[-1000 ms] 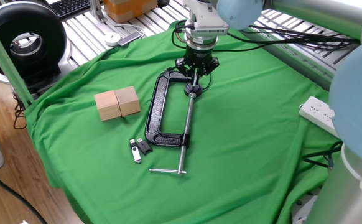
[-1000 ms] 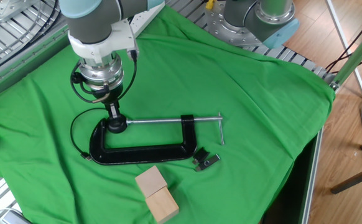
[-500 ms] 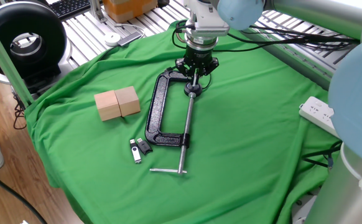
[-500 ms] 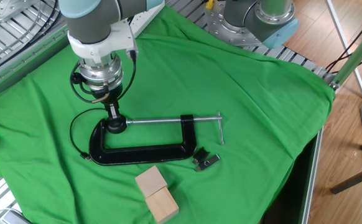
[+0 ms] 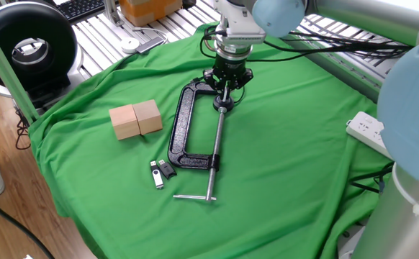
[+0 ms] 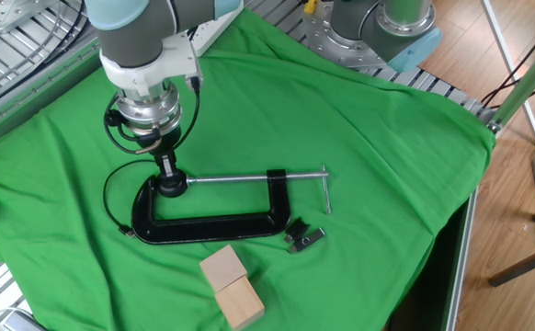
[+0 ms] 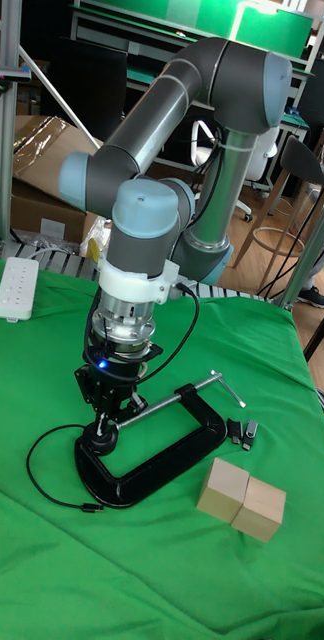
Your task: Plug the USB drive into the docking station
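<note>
In one fixed view we see, from the left, the wooden blocks [image 5: 136,119], then the USB drive [image 5: 156,174] lying flat on the green cloth [image 5: 289,158] of the worktop, just beside a small black piece [image 5: 167,170]. We judge the drive light, stiff and smooth, so we would grasp it across its long sides. Farther right, the hand [image 5: 224,88] is closed at the C-clamp [image 5: 195,137] head. A round black docking station is visible in the C-clamp.
</note>
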Action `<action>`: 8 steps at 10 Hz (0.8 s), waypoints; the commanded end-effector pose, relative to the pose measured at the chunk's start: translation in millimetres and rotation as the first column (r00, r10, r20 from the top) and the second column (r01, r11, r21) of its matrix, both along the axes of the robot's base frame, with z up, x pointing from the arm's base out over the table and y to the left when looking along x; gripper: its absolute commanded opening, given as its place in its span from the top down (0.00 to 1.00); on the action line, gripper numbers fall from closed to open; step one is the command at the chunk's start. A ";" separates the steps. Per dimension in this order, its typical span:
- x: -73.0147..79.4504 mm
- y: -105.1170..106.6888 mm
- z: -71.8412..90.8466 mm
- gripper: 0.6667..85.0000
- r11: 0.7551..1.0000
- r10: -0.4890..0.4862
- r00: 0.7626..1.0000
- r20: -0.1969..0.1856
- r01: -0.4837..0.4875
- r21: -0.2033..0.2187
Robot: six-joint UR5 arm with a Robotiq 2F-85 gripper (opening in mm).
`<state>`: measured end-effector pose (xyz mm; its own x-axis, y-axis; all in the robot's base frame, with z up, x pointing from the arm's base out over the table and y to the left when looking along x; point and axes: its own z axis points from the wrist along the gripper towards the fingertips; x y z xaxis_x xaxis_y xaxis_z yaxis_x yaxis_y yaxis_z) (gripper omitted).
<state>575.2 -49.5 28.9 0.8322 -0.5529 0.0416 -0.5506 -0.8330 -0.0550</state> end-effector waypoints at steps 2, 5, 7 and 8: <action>5.4 -4.5 4.8 0.99 1.000 -0.010 1.000 0.022 0.010 0.016; 21.9 -25.9 19.5 0.70 0.993 -0.081 0.994 0.077 0.087 -0.075; 11.7 -22.1 26.4 0.37 0.994 -0.085 0.996 0.039 0.088 -0.072; 12.5 -24.4 29.2 0.33 0.995 -0.078 0.996 0.041 0.080 -0.063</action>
